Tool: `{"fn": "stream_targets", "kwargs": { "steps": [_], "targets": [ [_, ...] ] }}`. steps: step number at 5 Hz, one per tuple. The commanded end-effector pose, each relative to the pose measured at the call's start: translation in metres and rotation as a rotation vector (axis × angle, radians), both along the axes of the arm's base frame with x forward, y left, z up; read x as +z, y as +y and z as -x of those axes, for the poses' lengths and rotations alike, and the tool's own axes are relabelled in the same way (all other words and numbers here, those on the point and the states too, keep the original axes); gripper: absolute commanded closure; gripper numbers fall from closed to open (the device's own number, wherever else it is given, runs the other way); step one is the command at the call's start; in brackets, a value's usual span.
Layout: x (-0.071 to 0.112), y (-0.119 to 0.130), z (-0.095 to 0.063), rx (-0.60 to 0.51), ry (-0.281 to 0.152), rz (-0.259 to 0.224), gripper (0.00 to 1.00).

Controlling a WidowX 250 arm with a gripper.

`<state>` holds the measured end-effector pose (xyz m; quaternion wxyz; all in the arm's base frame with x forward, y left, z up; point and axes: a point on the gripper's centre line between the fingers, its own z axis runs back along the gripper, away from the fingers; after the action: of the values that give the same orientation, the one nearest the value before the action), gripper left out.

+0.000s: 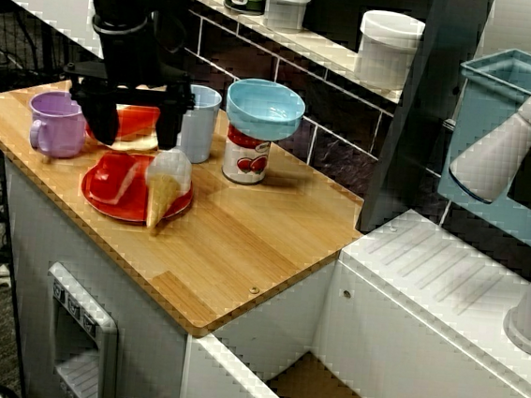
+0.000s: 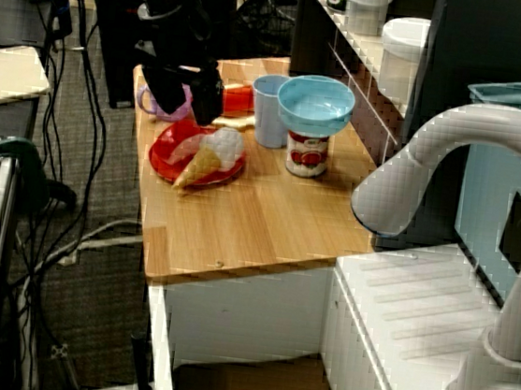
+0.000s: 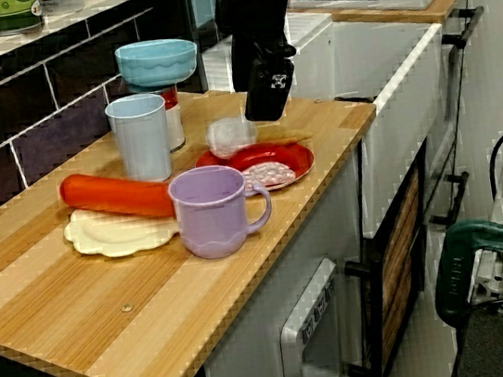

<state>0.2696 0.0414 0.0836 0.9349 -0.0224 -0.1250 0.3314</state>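
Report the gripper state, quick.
Gripper: open, jaws spread wide, holding nothing, above the red plate.

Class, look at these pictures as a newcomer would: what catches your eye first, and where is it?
The black hand hangs open over the wooden counter, above the back edge of a red plate bearing a toy ice-cream cone. Nearby, by the tiled wall, a pale blue bowl sits on a tomato can.
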Motion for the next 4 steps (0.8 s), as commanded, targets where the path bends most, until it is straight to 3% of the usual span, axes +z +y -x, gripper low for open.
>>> {"fn": "stream_targets", "kwargs": {
  "steps": [1,4],
  "targets": [
    [0.0,-0.014,-0.019,0.027,-0.074,-0.031,0.0],
    [-0.024,-0.02,-0.027,0.041,-0.078,-0.074,0.0]
  ]
}}
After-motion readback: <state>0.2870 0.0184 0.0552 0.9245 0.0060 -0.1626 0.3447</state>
